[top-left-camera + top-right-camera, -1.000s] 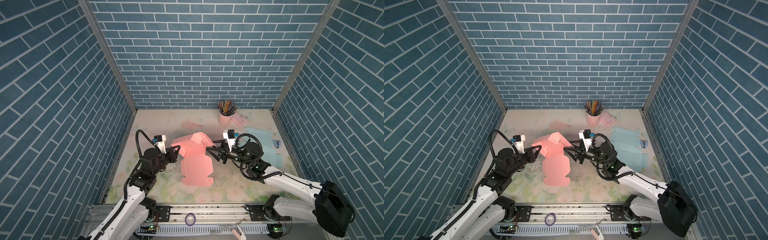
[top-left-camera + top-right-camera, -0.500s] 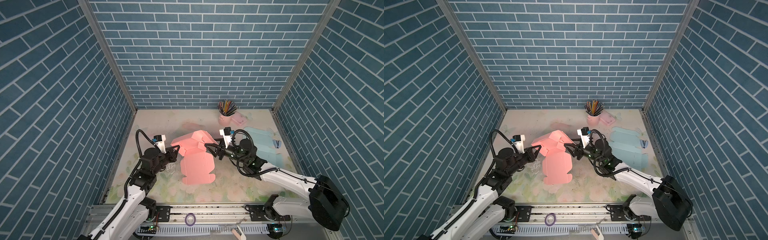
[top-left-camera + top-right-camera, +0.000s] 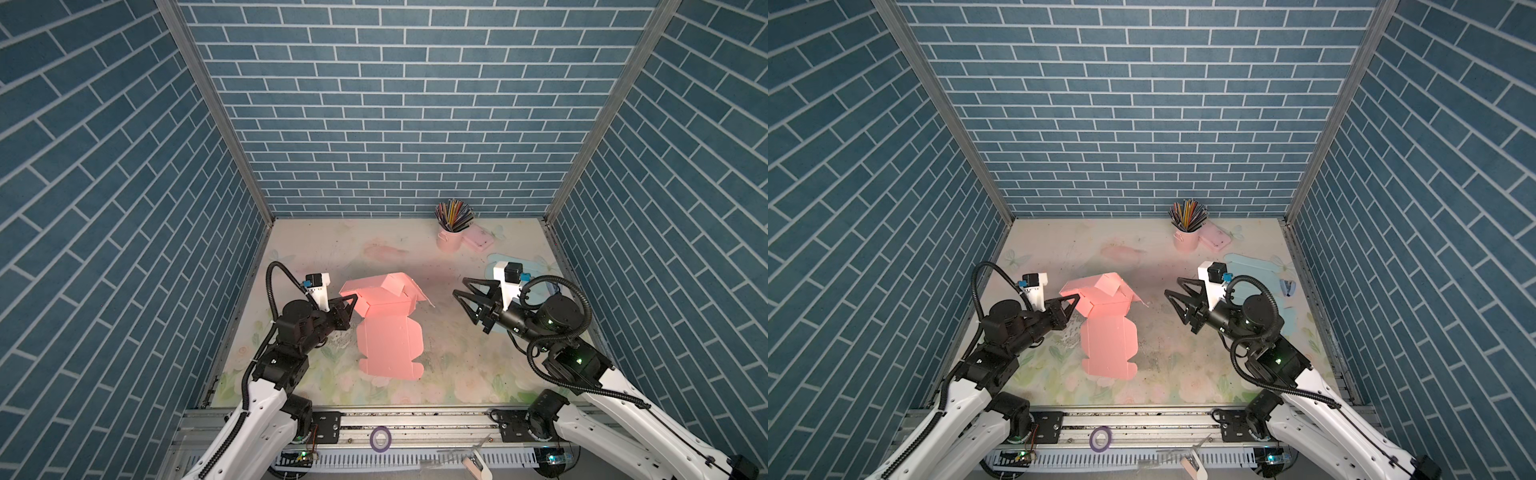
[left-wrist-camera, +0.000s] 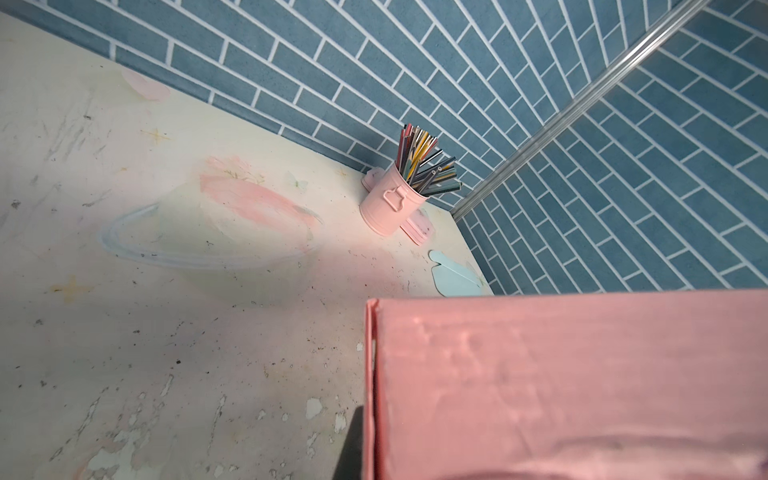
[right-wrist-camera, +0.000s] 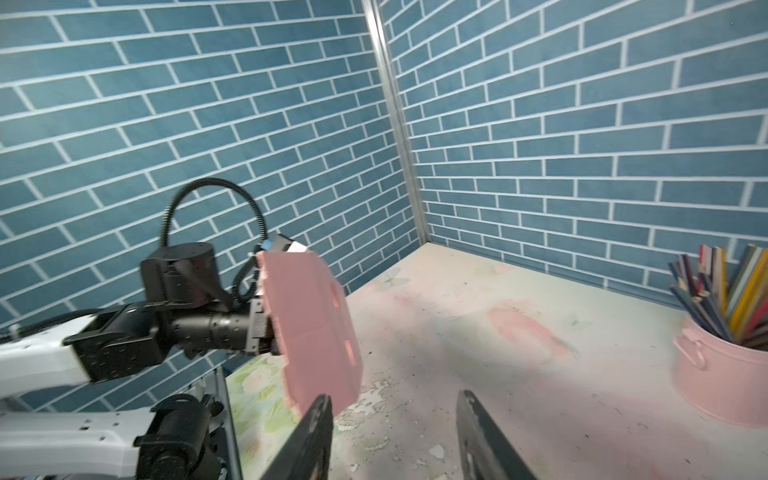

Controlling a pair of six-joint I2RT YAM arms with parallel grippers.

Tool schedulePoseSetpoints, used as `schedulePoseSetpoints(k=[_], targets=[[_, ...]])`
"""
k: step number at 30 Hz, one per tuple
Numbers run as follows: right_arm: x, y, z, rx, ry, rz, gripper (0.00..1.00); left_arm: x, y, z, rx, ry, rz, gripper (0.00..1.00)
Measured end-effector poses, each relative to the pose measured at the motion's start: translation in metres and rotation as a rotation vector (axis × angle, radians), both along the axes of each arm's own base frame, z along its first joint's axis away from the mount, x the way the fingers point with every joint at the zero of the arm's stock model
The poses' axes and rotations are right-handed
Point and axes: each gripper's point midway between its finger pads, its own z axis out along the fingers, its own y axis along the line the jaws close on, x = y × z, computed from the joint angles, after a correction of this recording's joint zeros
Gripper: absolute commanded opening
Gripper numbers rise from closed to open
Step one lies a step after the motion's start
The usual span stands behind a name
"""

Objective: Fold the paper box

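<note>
Floral bench (image 3: 374, 257) bears the pink paper box (image 3: 388, 349) between both jaws; pencil cup (image 3: 449, 240) and blue cardboard blank (image 3: 1252, 266) near the right jaws.

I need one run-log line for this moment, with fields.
left hand: shut on pink box | right hand: open, apart from it | pink box: partly folded

Paper box (image 3: 390, 345): pink card, matt, faintly dented. Tabletop (image 3: 461, 357): printed sheet, scuffed, flaking in patches. Pencil pot (image 4: 384, 210): pink painted metal, smooth satin.
</note>
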Motion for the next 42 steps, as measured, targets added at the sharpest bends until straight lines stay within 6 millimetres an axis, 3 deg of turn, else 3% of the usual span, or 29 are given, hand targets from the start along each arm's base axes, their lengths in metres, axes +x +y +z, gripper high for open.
schedulePoseSetpoints(k=[4,7,16,20,26,37,42], targets=[[0.018,0.014,-0.013,-0.067,0.069,0.029,0.42,-0.004,-0.005,0.011,0.029,-0.03,-0.046,0.0],[0.02,0.032,-0.023,-0.128,0.086,0.103,0.42,-0.002,-0.009,0.016,0.043,-0.036,-0.075,0.0],[-0.028,0.072,-0.034,-0.271,-0.015,0.338,0.4,0.0,-0.015,0.001,0.078,0.018,-0.112,0.0],[-0.039,0.084,-0.047,-0.317,-0.029,0.396,0.39,0.001,-0.015,-0.004,0.092,0.028,-0.116,0.0],[-0.035,0.091,-0.064,-0.356,-0.003,0.407,0.39,0.003,-0.015,-0.016,0.113,0.067,-0.118,0.0],[-0.026,0.091,-0.059,-0.326,-0.053,0.355,0.4,0.005,-0.015,-0.022,0.121,0.085,-0.119,0.0],[-0.03,0.091,-0.063,-0.335,-0.064,0.377,0.46,0.004,-0.016,-0.023,0.13,0.082,-0.127,0.0]])
